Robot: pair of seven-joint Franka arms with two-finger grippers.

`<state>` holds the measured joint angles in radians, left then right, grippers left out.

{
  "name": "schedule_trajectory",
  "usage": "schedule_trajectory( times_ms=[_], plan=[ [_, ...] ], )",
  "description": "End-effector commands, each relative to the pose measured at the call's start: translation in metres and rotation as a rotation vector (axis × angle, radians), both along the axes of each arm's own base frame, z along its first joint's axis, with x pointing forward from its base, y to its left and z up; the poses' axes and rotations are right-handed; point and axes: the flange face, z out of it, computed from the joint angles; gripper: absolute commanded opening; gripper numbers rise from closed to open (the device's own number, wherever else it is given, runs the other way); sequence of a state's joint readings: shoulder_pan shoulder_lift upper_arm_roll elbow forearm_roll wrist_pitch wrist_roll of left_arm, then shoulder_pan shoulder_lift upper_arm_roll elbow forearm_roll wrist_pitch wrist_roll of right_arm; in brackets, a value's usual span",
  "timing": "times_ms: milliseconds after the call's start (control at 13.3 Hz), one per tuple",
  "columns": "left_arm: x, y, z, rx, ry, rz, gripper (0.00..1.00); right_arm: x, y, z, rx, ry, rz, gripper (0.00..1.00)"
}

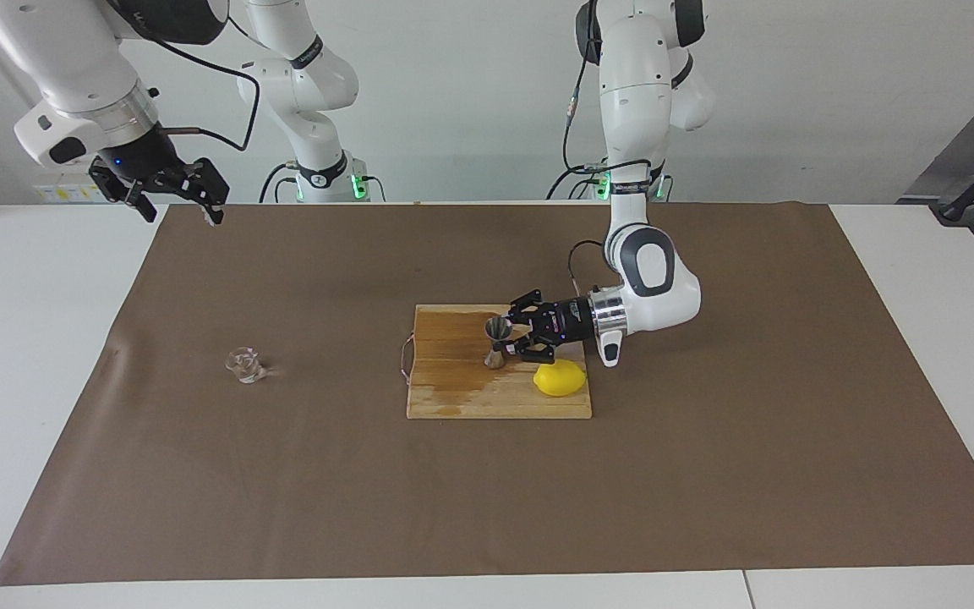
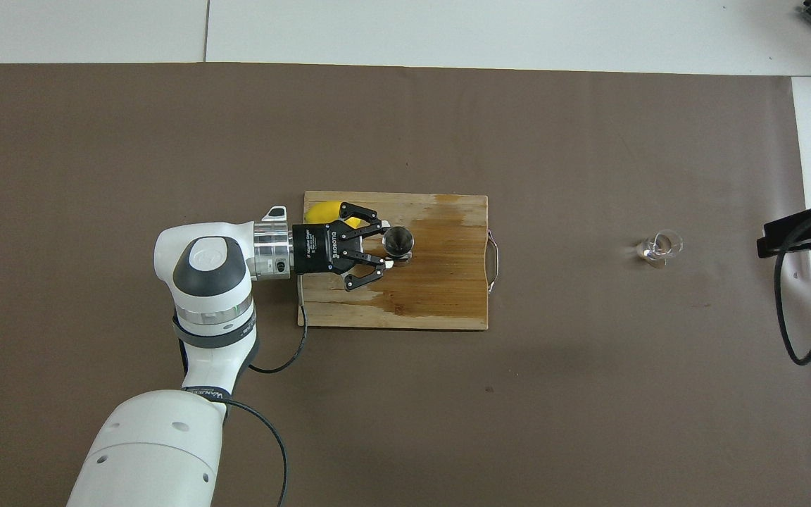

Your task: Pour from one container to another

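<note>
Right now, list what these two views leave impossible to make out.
- Lemon: overhead view, mostly covered by the left pincer; whole only in the facing view.
- Jigger: whether it is lifted off the cutting board or still resting on it is too small to tell in either view.
- Glass cup: any liquid inside, too small and clear to judge.
- Right pincer: overhead view, cut off by the frame edge.
</note>
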<state>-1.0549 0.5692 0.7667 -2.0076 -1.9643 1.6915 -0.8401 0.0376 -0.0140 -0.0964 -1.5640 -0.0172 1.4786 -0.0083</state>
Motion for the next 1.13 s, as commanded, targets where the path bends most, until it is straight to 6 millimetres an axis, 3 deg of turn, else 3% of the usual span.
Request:
schedule_trajectory(
  times_ms=[0, 226, 452, 603, 905, 1055],
  plan=[
    [-0.0028, 0.0001, -0.0029, 0.006, -0.015, 0.022, 0.27, -0.0047, -0.0019, 0.0001, -0.002, 0.007, 0.004, 1.0],
    [-0.0024, 0.0001, -0.0033, 0.01, -0.032, 0.019, 0.27, -0.0047, -0.0019, 0.0001, -0.002, 0.007, 0.004, 1.0],
    [-0.0023, 0.0004, -0.0042, 0.013, -0.03, 0.02, 0.36, -0.0047, -0.0019, 0.0001, -0.002, 0.007, 0.004, 1.0],
    [-0.0022, 0.0005, -0.0043, 0.014, -0.032, 0.021, 0.59, -0.0047, -0.0019, 0.0001, -0.002, 0.007, 0.004, 1.0],
    [-0.0021, 0.0007, -0.0044, 0.015, -0.031, 0.023, 0.97, -0.0047, -0.0019, 0.0001, -0.002, 0.007, 0.004, 1.0],
    [-0.0019, 0.001, -0.0045, 0.017, -0.022, 0.027, 1.0, -0.0047, -0.0019, 0.0001, -0.002, 0.007, 0.004, 1.0]
  ],
)
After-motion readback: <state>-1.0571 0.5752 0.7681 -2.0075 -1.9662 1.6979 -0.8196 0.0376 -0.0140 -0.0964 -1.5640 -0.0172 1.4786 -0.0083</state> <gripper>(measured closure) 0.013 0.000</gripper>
